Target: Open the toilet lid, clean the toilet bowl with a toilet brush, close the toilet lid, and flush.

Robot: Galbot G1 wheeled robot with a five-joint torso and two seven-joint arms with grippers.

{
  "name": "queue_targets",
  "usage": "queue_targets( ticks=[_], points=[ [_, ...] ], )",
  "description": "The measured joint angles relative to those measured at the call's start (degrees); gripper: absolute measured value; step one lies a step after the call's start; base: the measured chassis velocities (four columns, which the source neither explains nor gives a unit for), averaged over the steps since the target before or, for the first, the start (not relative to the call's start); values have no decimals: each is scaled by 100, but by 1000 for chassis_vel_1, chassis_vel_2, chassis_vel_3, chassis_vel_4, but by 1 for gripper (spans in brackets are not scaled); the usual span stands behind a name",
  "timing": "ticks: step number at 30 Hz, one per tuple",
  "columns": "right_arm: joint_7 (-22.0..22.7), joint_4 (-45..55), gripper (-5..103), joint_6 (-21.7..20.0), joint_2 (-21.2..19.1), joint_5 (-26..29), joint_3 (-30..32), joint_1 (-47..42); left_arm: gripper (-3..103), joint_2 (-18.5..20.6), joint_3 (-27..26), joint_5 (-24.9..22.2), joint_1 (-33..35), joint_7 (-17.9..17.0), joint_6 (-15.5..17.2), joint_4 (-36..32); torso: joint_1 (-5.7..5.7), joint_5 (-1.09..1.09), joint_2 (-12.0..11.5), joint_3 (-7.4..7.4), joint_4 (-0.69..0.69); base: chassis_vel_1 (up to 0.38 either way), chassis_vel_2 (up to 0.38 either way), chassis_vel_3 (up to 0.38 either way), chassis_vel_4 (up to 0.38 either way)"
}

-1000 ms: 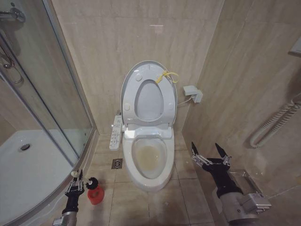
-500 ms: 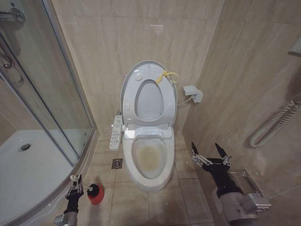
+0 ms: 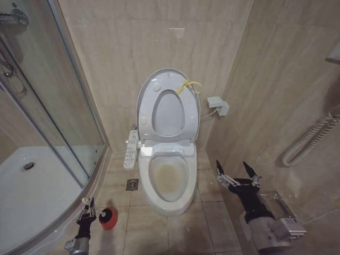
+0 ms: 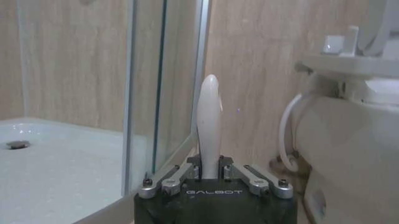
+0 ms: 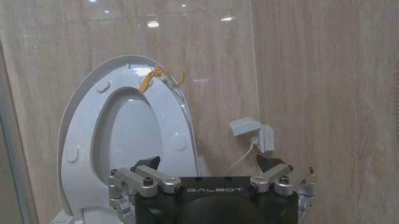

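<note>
The toilet lid [image 3: 168, 109] stands raised against the wall, a yellow cord [image 3: 189, 86] at its top edge; it also shows in the right wrist view [image 5: 124, 140]. Below it lies the toilet bowl [image 3: 169, 186], stained yellowish-brown inside. Low at the left, my left gripper [image 3: 85, 210] is shut on the toilet brush's pale handle [image 4: 209, 121], whose knob points up. The black brush head [image 3: 105, 212] rests at the top of the red holder cup [image 3: 109, 221]. My right gripper [image 3: 237, 173] hangs open to the right of the bowl, holding nothing [image 5: 209, 164].
A glass shower enclosure [image 3: 58, 117] and its white tray [image 3: 32, 196] fill the left. A button panel [image 3: 130, 150] runs along the bowl's left side, with a floor drain [image 3: 132, 184] below it. A socket box [image 3: 218, 105] and a ribbed hose [image 3: 313, 135] hang on the right wall.
My left gripper has moved down with the brush, and the black head has sunk closer onto the red cup. The right arm has stayed still.
</note>
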Motion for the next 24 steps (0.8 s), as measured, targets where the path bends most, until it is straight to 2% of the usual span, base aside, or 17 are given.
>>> queue_targets(
  ticks=[14, 24],
  points=[
    [0, 0, 100, 0, 0, 0, 0, 0, 17, -119, 112, 368, -215, -8, 1, 514, 0, 1, 0, 0, 0, 0, 0, 0, 0],
    [0, 0, 100, 0, 0, 0, 0, 0, 14, -101, 86, 470, -160, -143, 9, 430, 0, -1, 0, 0, 1, 0, 0, 0, 0]
  ],
)
